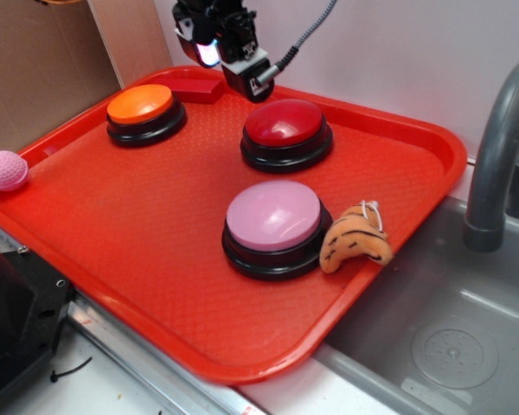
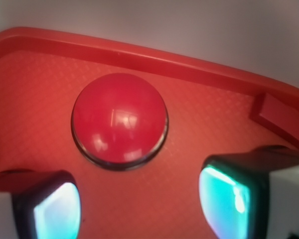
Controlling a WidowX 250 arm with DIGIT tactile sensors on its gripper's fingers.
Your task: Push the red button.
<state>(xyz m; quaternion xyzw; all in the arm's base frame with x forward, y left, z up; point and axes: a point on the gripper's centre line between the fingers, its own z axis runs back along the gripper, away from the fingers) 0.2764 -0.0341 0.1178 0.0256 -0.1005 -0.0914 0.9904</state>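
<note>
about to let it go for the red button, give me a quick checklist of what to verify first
1. Red button in view, cap unobstructed: ok.
2. Gripper above the red button: ok, it hangs roughly over it.
3. Fingers apart, holding nothing: ok.
4. Orange button and pink button clear of the path: ok.
5. Contact with the cap: not ok, none yet.
</note>
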